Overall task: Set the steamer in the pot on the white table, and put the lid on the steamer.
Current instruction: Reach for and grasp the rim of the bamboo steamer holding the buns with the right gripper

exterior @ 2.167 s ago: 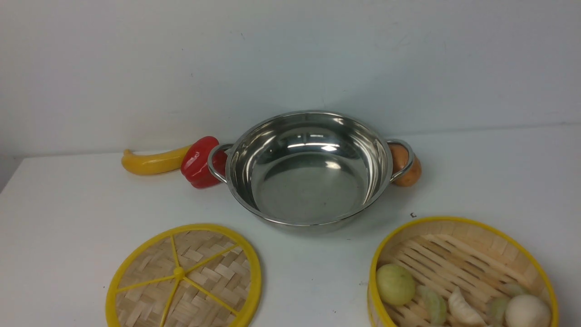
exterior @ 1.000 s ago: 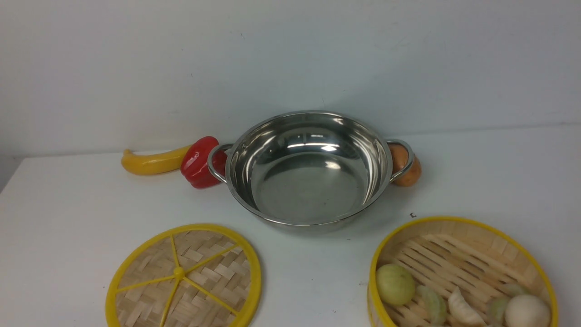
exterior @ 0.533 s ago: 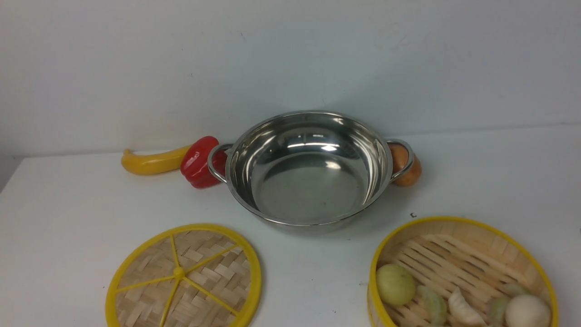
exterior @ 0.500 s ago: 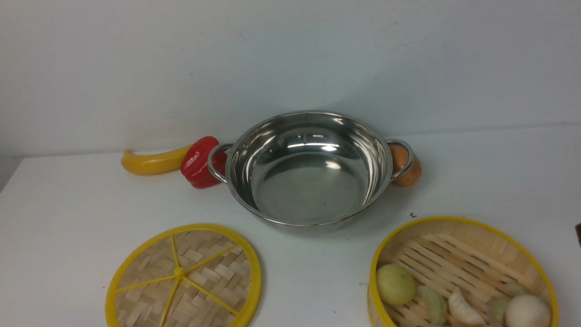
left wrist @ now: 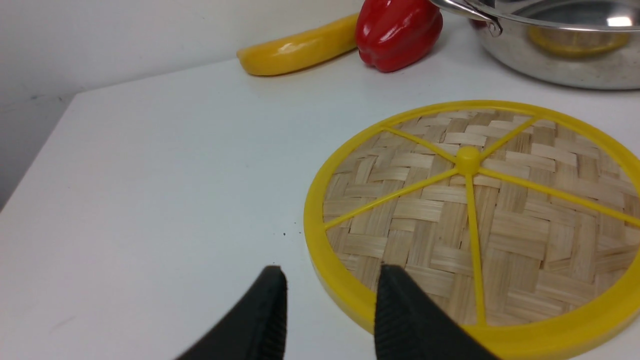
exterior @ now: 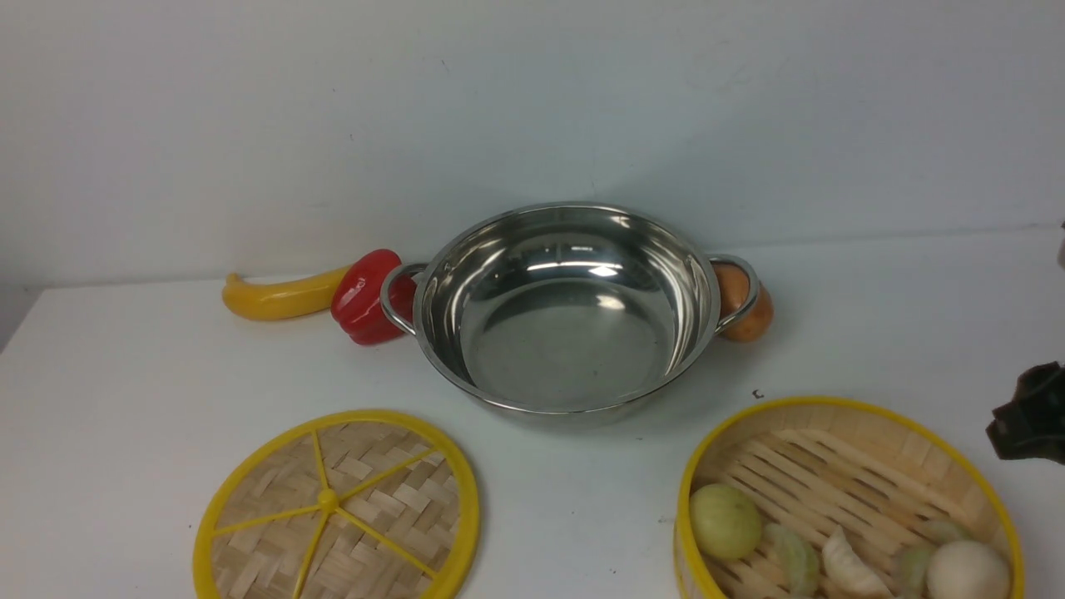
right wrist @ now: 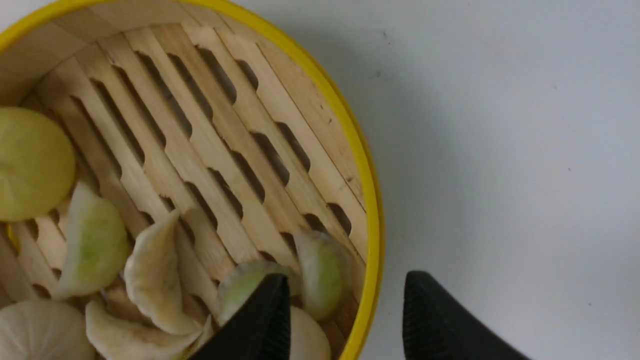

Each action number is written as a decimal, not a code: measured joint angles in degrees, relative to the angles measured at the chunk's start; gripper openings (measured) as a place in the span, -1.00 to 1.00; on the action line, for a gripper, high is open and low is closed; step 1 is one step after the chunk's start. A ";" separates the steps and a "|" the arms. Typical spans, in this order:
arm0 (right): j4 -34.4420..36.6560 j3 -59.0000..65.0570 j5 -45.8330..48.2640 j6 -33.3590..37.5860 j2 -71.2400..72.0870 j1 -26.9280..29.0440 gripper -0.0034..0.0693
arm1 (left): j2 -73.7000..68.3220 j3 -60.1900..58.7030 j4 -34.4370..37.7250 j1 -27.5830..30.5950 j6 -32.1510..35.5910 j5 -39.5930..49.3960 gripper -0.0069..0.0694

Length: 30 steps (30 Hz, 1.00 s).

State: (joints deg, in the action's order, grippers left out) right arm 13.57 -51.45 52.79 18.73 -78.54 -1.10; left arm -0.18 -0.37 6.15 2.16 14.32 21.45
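Observation:
The steamer (exterior: 832, 403), a bamboo basket with a yellow rim and buns and dumplings inside, sits at the front right of the white table (exterior: 125, 374). My right gripper (right wrist: 345, 285) is open above the steamer's rim (right wrist: 369, 200), one finger over the dumplings and the other outside over the table. A dark part of that arm (exterior: 1030, 412) shows at the right edge of the front view. The empty steel pot (exterior: 566, 349) stands in the middle at the back. At the front left lies the flat lid (exterior: 337, 507). My left gripper (left wrist: 332, 282) is open short of the lid's near rim (left wrist: 320, 260), holding nothing.
A yellow banana-shaped fruit (exterior: 279, 296) and a red pepper (exterior: 366, 295) lie against the pot's left handle. A brown round item (exterior: 749, 314) sits behind its right handle. A white wall rises behind the table. The table's left edge is well away from the lid.
The right arm has come into the front view from the right edge, beside the steamer. The pot, lid and steamer have not moved.

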 joint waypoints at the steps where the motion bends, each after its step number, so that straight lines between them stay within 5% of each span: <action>1: 0.07 -0.05 -0.23 0.05 -1.07 0.00 -0.03 | 0.00 0.00 0.00 0.00 0.00 0.00 -0.19; 30: -0.23 -0.13 -7.59 3.46 -17.51 0.00 -0.03 | 0.00 0.00 0.00 0.00 0.00 0.00 -0.19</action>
State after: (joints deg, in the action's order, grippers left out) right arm 13.34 -51.59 45.19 22.20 -96.05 -1.10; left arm -0.18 -0.37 6.15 2.16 14.32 21.45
